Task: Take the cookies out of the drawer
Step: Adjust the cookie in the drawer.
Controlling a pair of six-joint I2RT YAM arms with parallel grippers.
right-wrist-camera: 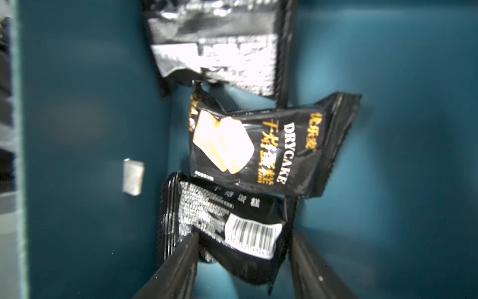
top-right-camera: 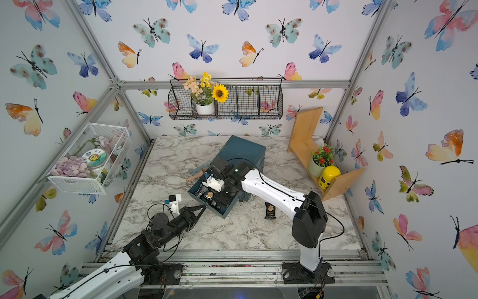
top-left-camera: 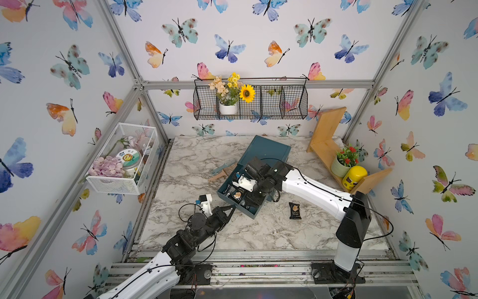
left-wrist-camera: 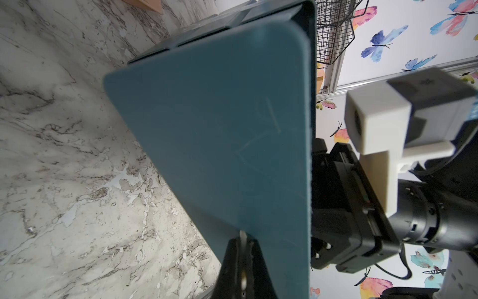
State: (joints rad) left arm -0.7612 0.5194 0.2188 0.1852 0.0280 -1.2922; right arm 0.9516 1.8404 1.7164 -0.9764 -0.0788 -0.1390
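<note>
Right fingers [right-wrist-camera: 176, 269], spread, straddle a barcode-up cookie packet [right-wrist-camera: 232, 233] in the drawer [right-wrist-camera: 77, 103]. Left fingers [left-wrist-camera: 232, 266], clenched, meet the drawer front. Centre the packet, pinch its body, lift straight. A loose packet [top-left-camera: 294, 211] lies nearer the counter's [top-left-camera: 196, 155] right edge.

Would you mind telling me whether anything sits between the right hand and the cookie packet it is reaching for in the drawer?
Nothing visible does. The right hand is inside the drawer, its fingers on either side of the barcode-up black packet.
</note>
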